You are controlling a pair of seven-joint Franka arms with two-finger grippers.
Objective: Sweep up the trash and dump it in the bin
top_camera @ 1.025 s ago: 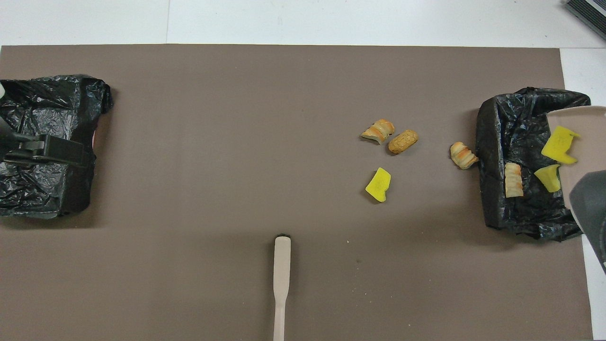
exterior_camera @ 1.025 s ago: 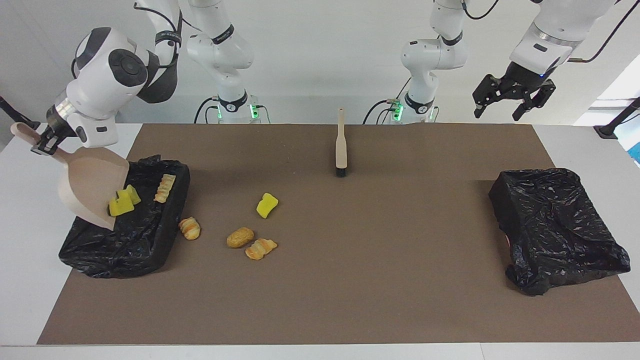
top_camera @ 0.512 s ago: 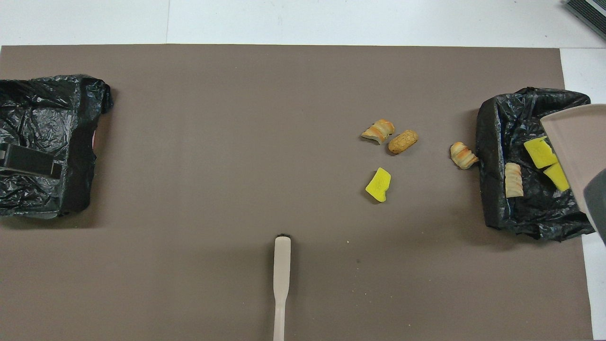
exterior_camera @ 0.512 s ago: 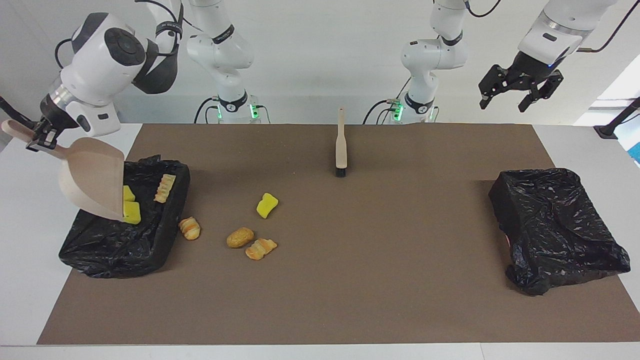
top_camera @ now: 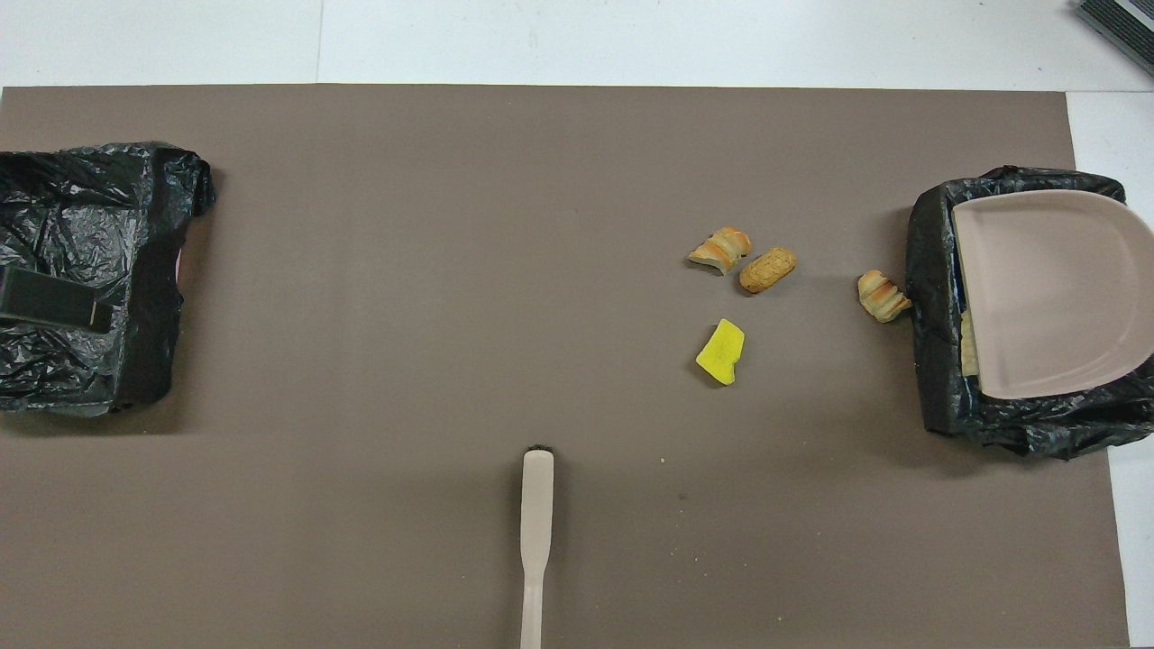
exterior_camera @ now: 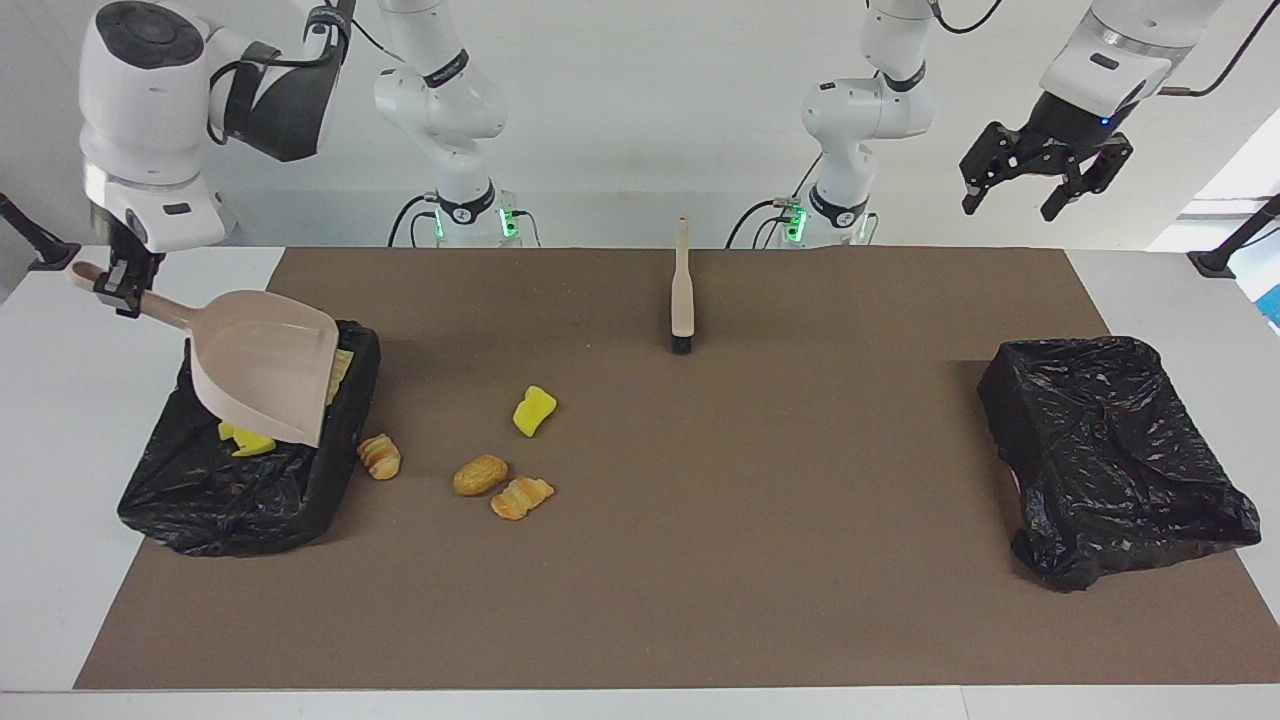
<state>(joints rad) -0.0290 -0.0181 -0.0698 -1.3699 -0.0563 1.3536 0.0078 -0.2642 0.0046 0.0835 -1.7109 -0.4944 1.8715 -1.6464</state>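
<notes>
Facing camera: high, distant, robots at 12 o'clock. Overhead camera: steeply down, robots' end at 6 o'clock. Both share the tabletop (exterior_camera: pixel 640 600) mat, half-turn apart.

1. Bin liners (exterior_camera: pixel 1110 455): crinkled, glossy black plastic film
2. Table mat (exterior_camera: pixel 700 560): matt brown, smooth
3. Dustpan (exterior_camera: pixel 265 365): smooth, matt beige plastic
4. Brush (exterior_camera: pixel 682 285): matt beige handle
5. Sponge chunk (exterior_camera: pixel 533 411): porous yellow foam

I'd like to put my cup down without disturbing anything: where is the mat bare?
The widest bare stretch lies between the brush and the bin at the left arm's end. It is crowded near the other bin, where four trash pieces lie and the right gripper holds the dustpan.
</notes>
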